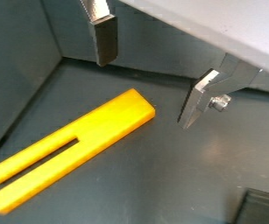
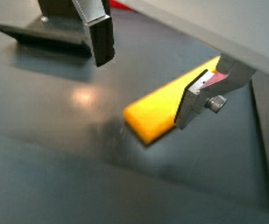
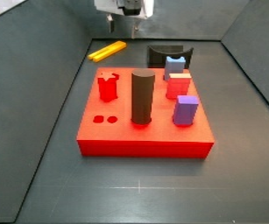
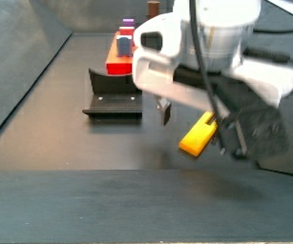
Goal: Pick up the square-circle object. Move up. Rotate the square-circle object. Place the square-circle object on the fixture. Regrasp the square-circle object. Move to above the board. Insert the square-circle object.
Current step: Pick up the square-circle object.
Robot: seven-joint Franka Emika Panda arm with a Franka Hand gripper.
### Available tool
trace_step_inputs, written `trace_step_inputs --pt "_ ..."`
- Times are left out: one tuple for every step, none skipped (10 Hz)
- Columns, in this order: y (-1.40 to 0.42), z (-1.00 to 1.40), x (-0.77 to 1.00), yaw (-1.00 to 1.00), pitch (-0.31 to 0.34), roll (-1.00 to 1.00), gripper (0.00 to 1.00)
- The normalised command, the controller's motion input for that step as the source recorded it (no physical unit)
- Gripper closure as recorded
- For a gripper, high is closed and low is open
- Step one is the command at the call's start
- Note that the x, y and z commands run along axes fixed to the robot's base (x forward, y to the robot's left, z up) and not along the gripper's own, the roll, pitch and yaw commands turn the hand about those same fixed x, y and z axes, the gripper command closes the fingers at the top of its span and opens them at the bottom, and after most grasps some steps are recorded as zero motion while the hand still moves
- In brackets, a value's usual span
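step: pick up | gripper [image 1: 148,83] above table, fingers [image 1: 102,39] wide, nothing held | square-circle object [image 1: 68,150] flat on table [image 3: 54,131], near fixture [image 3: 167,53], well apart from board [image 3: 145,138] | tip: center over bar's solid end, straddle narrow sides, descend, then close.

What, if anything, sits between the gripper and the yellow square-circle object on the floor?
Nothing visible does. The gripper hangs open just above the square-circle object, which lies flat on the dark floor with bare floor around it in both wrist views. The fixture and the board stand off to the side.
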Motion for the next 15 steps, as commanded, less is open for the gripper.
trace_step_inputs --pt "0.13 -0.61 0.11 -0.24 -0.247 -0.15 0.0" --pt "-0.23 -0.67 0.0 0.0 -0.303 -0.06 0.0" --pt "-0.37 -0.56 -0.13 0.0 -0.327 -0.04 0.0" --pt "-0.43 -0.42 -0.32 0.0 -0.403 0.0 0.0" --pt "-0.19 -0.22 -0.41 0.0 -0.491 -0.1 0.0" --pt "0.02 -0.04 -0.29 0.0 -0.46 -0.19 0.0" --pt "0.04 -0.14 -0.13 -0.02 -0.319 -0.14 0.0" --pt "0.04 -0.15 -0.05 0.0 -0.209 -0.09 0.0" --pt "0.0 -0.04 0.0 0.0 -0.077 -0.01 0.0" --pt "0.0 0.0 0.0 0.0 0.0 0.0 1.0" --pt "0.0 0.0 0.0 0.0 0.0 0.0 1.0" --pt "0.0 0.0 0.0 0.0 0.0 0.0 1.0" --pt "0.0 0.0 0.0 0.0 0.0 0.0 1.0" --pt "0.0 0.0 0.0 0.0 0.0 0.0 1.0" --pt "0.0 0.0 0.0 0.0 0.0 0.0 1.0"
